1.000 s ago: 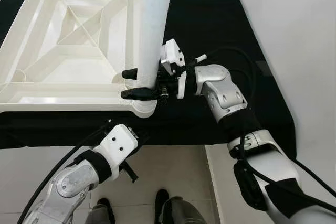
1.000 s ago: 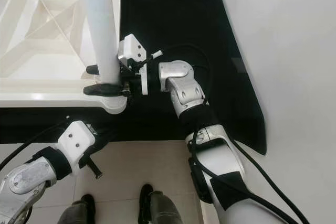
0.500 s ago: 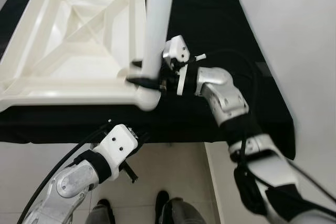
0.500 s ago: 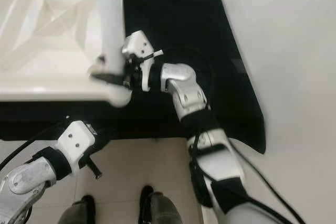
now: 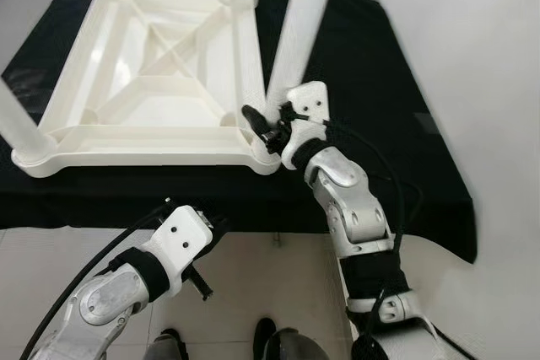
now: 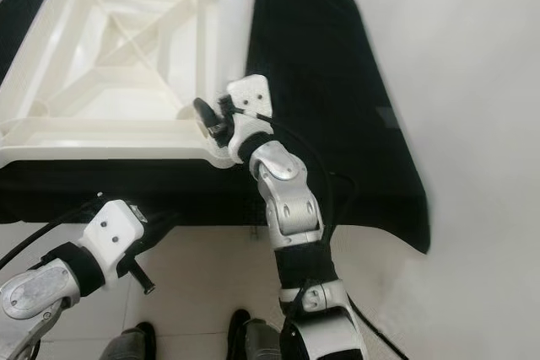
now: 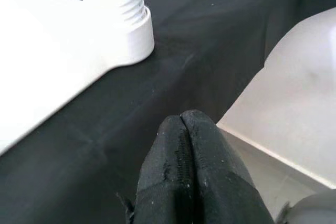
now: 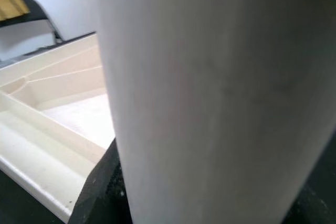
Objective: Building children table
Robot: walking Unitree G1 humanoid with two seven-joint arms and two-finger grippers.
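Black cloth covers the tabletop (image 5: 396, 124) where the upturned white children table (image 5: 160, 73) lies so legs screw in, right gripper (image 5: 263, 128) fingers clamped around the near-corner leg (image 5: 299, 27) to seat it.

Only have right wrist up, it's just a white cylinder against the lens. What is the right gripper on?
Observer: The right gripper is at the foot of the white table leg, where it enters the near right corner socket of the upturned tabletop.
Operator: Other legs in?
Observer: One stands at the near left corner; two more at the far corners run past the frame's top.
Operator: Left arm?
Observer: The left gripper is shut on nothing, low by the edge of the black cloth.
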